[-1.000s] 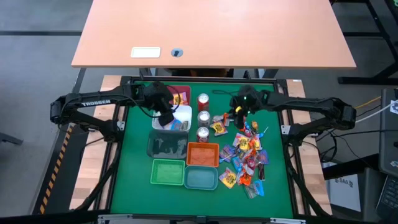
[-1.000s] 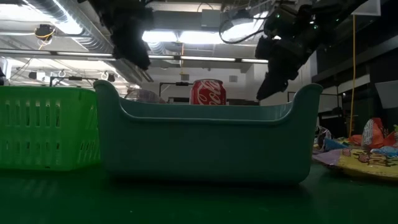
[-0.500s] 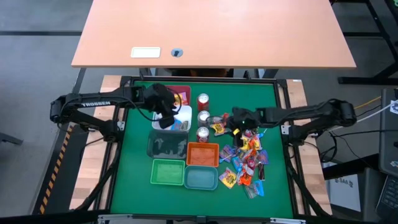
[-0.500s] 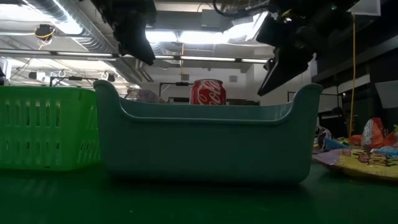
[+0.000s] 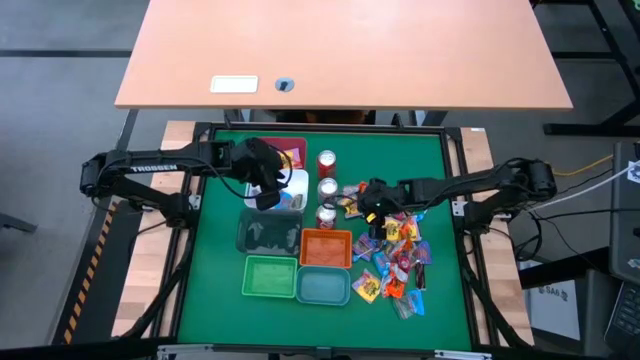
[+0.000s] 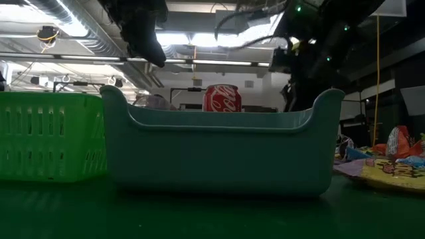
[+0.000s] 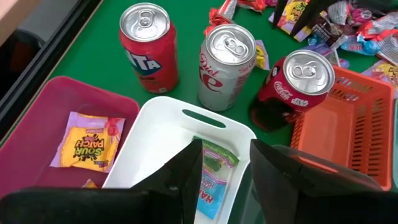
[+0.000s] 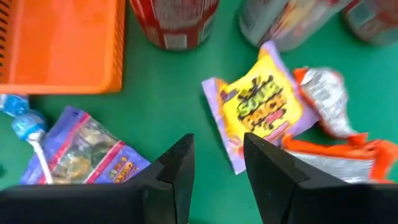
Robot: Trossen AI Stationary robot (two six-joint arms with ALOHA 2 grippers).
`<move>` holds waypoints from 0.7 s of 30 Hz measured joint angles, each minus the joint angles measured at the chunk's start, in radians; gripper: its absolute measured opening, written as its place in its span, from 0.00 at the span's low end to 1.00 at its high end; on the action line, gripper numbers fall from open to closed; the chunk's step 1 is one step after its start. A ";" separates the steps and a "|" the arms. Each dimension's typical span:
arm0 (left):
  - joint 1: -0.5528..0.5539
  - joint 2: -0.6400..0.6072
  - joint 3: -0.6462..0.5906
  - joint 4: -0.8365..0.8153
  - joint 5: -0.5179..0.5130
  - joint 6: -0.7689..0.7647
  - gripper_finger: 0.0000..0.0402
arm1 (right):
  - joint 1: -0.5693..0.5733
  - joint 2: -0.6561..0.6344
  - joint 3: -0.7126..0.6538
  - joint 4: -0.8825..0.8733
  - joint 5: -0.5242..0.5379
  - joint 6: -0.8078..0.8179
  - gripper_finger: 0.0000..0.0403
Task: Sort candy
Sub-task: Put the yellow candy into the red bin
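Observation:
The candy [image 5: 395, 255] lies in a loose pile of small coloured wrappers on the green mat at the right. My right gripper [image 8: 217, 168] hangs open just above the mat beside a yellow candy packet [image 8: 264, 109], near the cans [image 5: 327, 190]; a purple packet [image 8: 87, 149] and a blue lollipop [image 8: 18, 121] lie on its other side. My left gripper [image 7: 224, 177] is open over the white bin [image 7: 161, 130], where a green-and-blue packet [image 7: 214, 171] lies. A yellow packet [image 7: 87, 146] rests in the maroon bin [image 7: 37, 124].
Three cans stand in a row [image 7: 227, 59] between the bins and the candy. An orange bin [image 5: 326, 247], a grey bin [image 5: 268, 232], a green bin [image 5: 270, 276] and a teal bin [image 5: 323, 286] sit toward the near edge. In the low view the teal bin [image 6: 219, 153] fills the foreground.
My right gripper has swung toward the table's near edge and a little to the left, sinking toward the candy beside the cans and rolling as it went. Its fingers have stayed open. My left gripper has kept over the white bin.

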 joint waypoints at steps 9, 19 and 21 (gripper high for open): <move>0.000 0.000 0.000 0.000 -0.003 0.000 0.31 | 0.000 0.097 0.000 0.015 0.114 -0.008 0.34; 0.001 0.000 0.000 0.000 -0.003 0.000 0.31 | 0.000 0.163 0.000 0.091 0.130 -0.094 0.34; 0.001 0.000 0.000 0.001 -0.003 0.000 0.31 | 0.000 0.184 0.000 0.119 0.130 -0.102 0.34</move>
